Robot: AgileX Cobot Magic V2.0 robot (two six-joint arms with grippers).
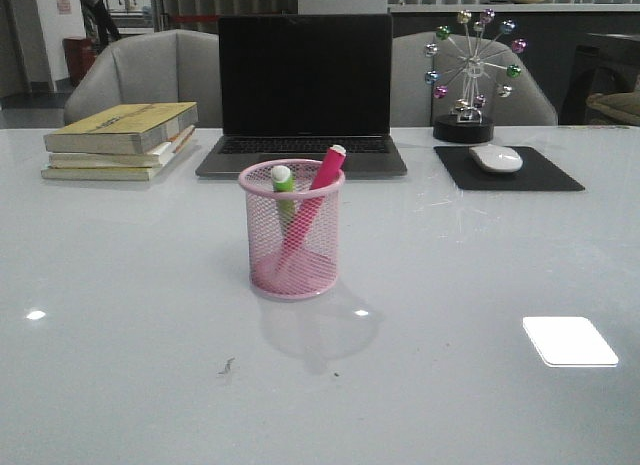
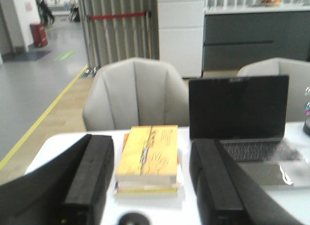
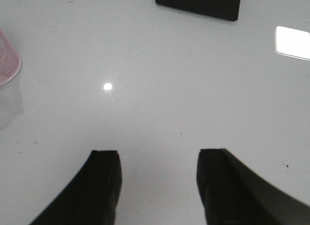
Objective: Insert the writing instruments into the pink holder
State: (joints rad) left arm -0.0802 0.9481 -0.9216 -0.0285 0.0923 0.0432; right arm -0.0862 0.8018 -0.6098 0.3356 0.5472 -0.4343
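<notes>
- And there's the pink cup (image 1: 291,232), upright in the middle of the counter (image 1: 120,285), standing well clear of everything else.
- Two markers inside it, count them: the green marker (image 1: 283,185) sits nearly upright on the left side, and the pink marker (image 1: 318,190) leans to the right, whitish tip poking above the rim.
- Plenty of bare counter all round the cup, with wide open room in front of it and to both sides.
- Left gripper (image 2: 150,186) up high, jaws apart and holding nothing, looking over the books toward the chairs.
- Right gripper (image 3: 159,186) hangs over bare counter, jaws apart and holding nothing; the cup's edge just peeks in at the side of its view.
- Behind the cup: one laptop (image 1: 304,90), lid up, screen dark.
- Back left, a stack of three books (image 1: 120,140) close to the counter's far edge.
- Back right, one white mouse (image 1: 496,158) on one black mouse pad (image 1: 545,173), and one spinning-wheel ornament (image 1: 470,75) behind them.
- Two grey chairs (image 1: 140,75) beyond the far edge.
</notes>
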